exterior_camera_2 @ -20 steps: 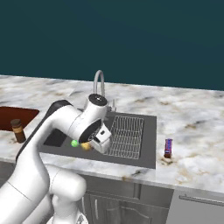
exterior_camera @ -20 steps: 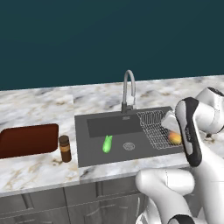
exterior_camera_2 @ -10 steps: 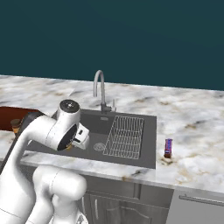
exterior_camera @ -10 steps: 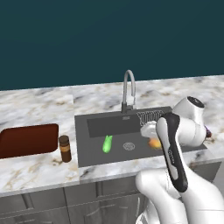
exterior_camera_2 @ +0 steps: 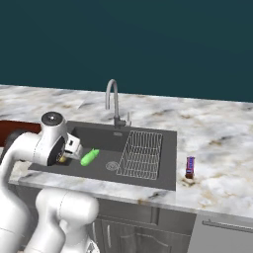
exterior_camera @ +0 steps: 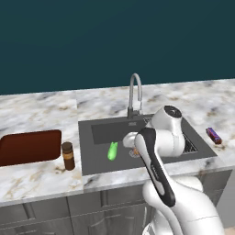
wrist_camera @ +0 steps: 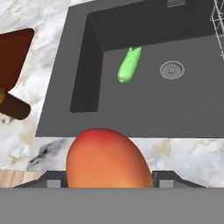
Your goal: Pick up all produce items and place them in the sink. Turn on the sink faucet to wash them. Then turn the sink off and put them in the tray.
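since the orange fruit [wrist_camera: 106,158] sits clamped between the fingers of the gripper [wrist_camera: 106,177], it hangs over the front edge of the sink [wrist_camera: 78,78], likely headed for the tray [exterior_camera: 28,147]. the green vegetable [exterior_camera: 112,151] lies in the basin. the arm folds low, hand turned toward the table's left side.
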